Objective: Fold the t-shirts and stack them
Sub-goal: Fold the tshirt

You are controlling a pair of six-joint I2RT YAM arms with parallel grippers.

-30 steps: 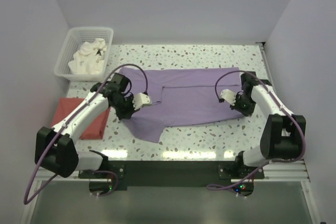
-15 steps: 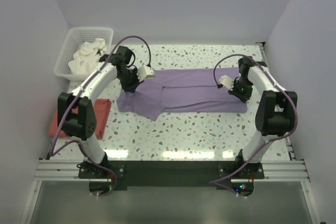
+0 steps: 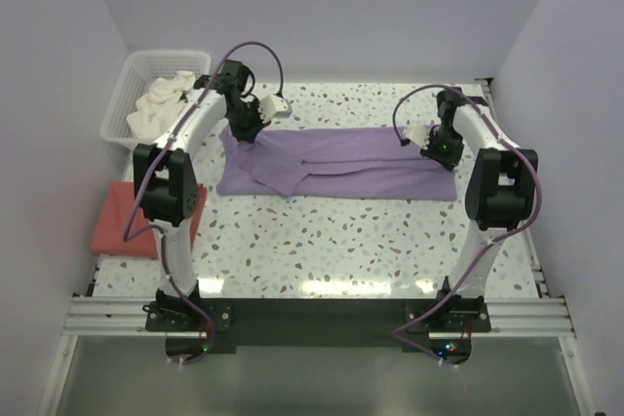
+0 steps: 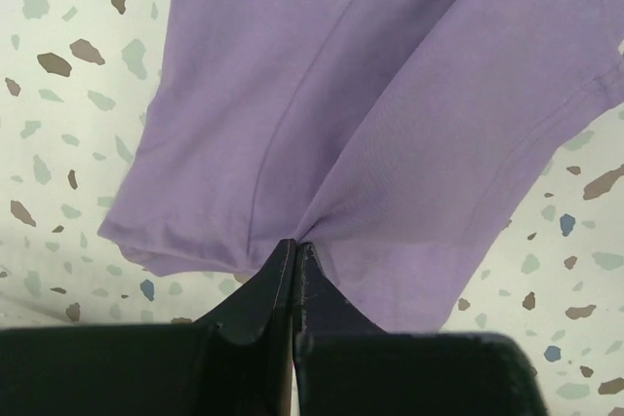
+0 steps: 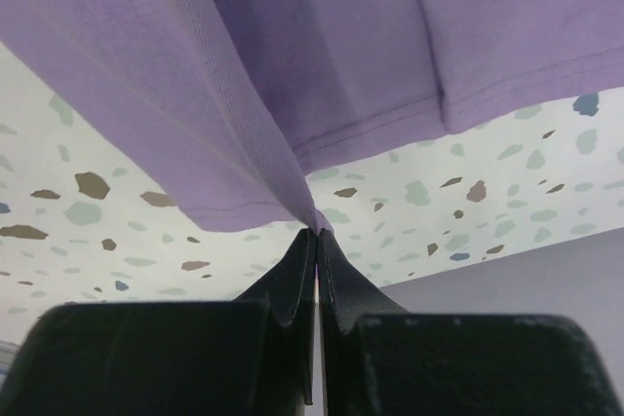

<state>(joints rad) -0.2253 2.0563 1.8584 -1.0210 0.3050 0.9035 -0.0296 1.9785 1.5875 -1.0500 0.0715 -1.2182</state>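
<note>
At the far left the white basket [image 3: 115,109] holds some pale cloth [image 3: 161,109], and nearer me, at the left edge of the desk [image 3: 341,241], lies the coral-red t-shirt [image 3: 136,226], folded flat. My left fingers [image 4: 261,291] are pinched tight on the left end of the lilac t-shirt [image 3: 341,165], which stretches as a long band across the far middle of the desk. My right fingers [image 5: 289,284] are clamped on its right end. I judge this to be the lengthwise fold of the lilac shirt. Next I'd set both ends down square along the far edge, let go together, then fold it across and stack it with the coral one
</note>
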